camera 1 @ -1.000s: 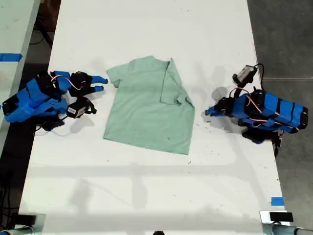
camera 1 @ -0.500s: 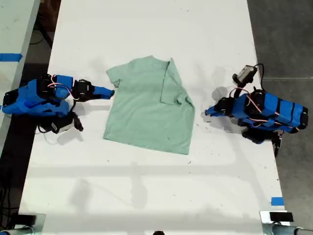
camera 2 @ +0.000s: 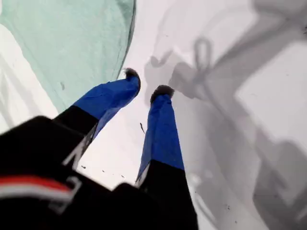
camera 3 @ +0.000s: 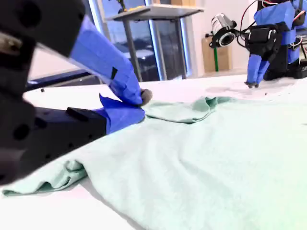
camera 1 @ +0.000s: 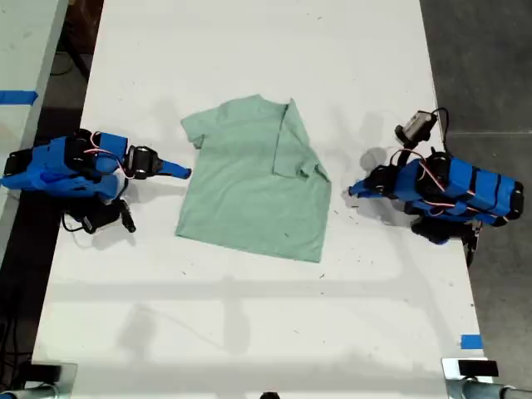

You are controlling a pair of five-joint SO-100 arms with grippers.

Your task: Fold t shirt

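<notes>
My first gripper (camera 2: pixel 146 81) hangs narrowly open over bare table (camera 1: pixel 249 332), holding nothing, near the t shirt (camera 1: pixel 253 183) edge at the exterior view's right. My second gripper (camera 3: pixel 139 103) has its jaws closed at the shirt's edge; whether it pinches cloth I cannot tell. The shirt lies mid-table, one sleeve folded in.

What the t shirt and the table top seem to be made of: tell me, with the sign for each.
The t shirt: soft, thin cloth, probably a cotton knit, with a matte finish. It lies limp, wrinkles, and folds over itself.
The table: a hard, smooth white board, perhaps laminate or painted. It is flat, with small dark scuffs and soft shadows. Its core does not show.
</notes>
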